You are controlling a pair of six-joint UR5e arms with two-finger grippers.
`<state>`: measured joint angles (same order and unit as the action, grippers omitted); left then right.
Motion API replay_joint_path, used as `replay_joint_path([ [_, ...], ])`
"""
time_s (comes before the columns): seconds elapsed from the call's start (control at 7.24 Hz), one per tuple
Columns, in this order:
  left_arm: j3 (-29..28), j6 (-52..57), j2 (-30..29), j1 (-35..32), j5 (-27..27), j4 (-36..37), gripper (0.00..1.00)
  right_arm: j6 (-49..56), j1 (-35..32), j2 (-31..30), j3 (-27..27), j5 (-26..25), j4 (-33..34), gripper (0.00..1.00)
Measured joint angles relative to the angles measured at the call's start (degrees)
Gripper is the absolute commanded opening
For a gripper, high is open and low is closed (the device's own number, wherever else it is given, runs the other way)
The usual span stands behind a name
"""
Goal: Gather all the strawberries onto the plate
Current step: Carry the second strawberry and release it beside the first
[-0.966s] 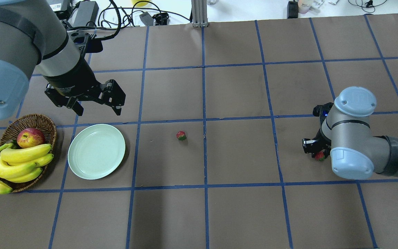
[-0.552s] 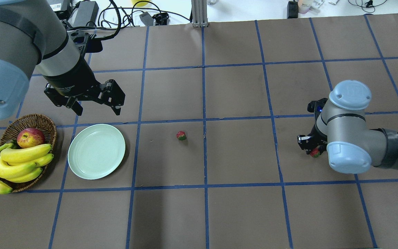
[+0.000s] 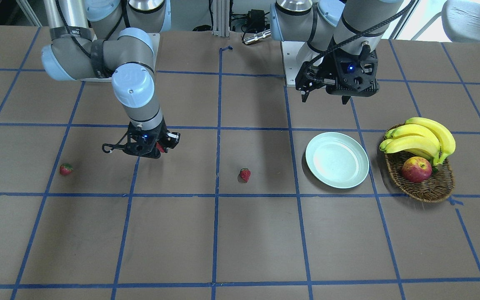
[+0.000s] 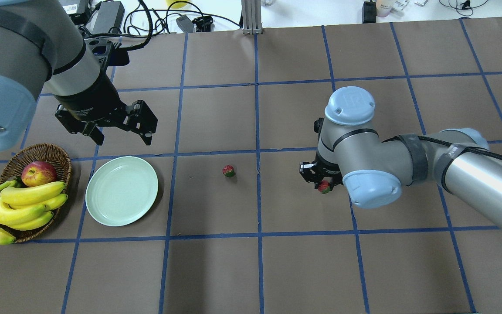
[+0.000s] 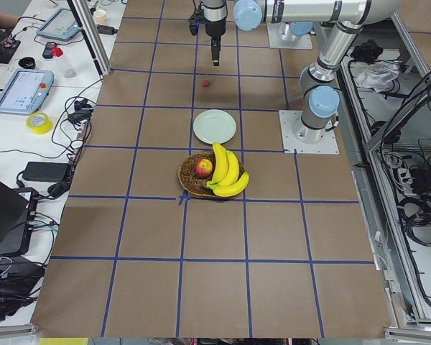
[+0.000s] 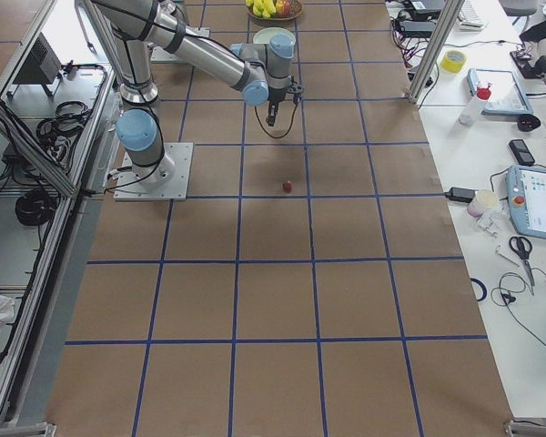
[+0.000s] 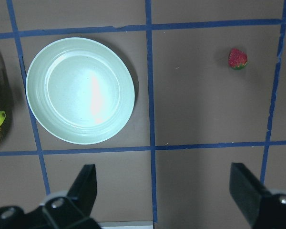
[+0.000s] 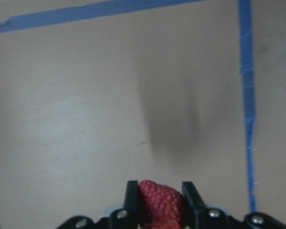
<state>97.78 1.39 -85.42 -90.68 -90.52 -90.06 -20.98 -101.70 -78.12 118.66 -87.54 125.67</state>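
- Since the right gripper (image 4: 323, 185) has travelled, over the last second, from the 3 o'clock side of the table (image 4: 277, 270) toward its centre in the overhead view, the transport leg is judged under way.
- Its fingers (image 8: 131, 200) are narrow, clamped on the carried strawberry (image 8: 161, 202), as they were a second ago.
- The middle strawberry (image 4: 228, 171) has not moved and lies on the table at 9 o'clock of that gripper, apart from it.
- The plate (image 4: 121, 192) lies further along at 9 o'clock, well apart, with no fruit on it.
- The left gripper (image 4: 123, 140) is unchanged. It hovers at 12 o'clock of the plate, fingers wide and holding nothing.
- The third strawberry (image 3: 66, 169) lies on the table, at 9 o'clock of the right gripper in the front-facing view.
- Assessment: one berry is secured but not delivered, and two are outstanding.
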Motion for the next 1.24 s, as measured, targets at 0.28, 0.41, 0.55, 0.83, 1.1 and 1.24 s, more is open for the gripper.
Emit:
replay_joint_path([
  [0.28, -0.01, -0.22, 0.01, -0.02, 0.05, 0.25, 1.00, -9.95, -6.84, 4.49, -5.98, 3.81, 0.14, 0.24],
  [0.41, 0.02, -0.29, 0.00, -0.02, 0.02, 0.29, 1.00, -14.10, -9.84, 7.57, -9.47, 4.95, 0.22, 0.24],
  [0.55, 0.10, -0.32, -0.01, -0.02, -0.02, 0.29, 1.00, -16.81, -11.97, 10.41, -12.43, 5.54, 0.28, 0.34],
  [0.83, 0.13, -0.38, -0.04, -0.02, -0.05, 0.30, 1.00, -18.45, -13.78, 13.51, -15.30, 5.81, 0.55, 1.00],
  [1.1, 0.13, -0.38, -0.09, -0.02, -0.05, 0.32, 1.00, -17.99, -14.00, 14.15, -15.66, 4.78, 1.12, 1.00],
  [1.24, 0.14, -0.37, -0.10, -0.02, -0.08, 0.32, 1.00, -16.23, -13.74, 13.77, -15.51, 2.94, 1.12, 1.00],
])
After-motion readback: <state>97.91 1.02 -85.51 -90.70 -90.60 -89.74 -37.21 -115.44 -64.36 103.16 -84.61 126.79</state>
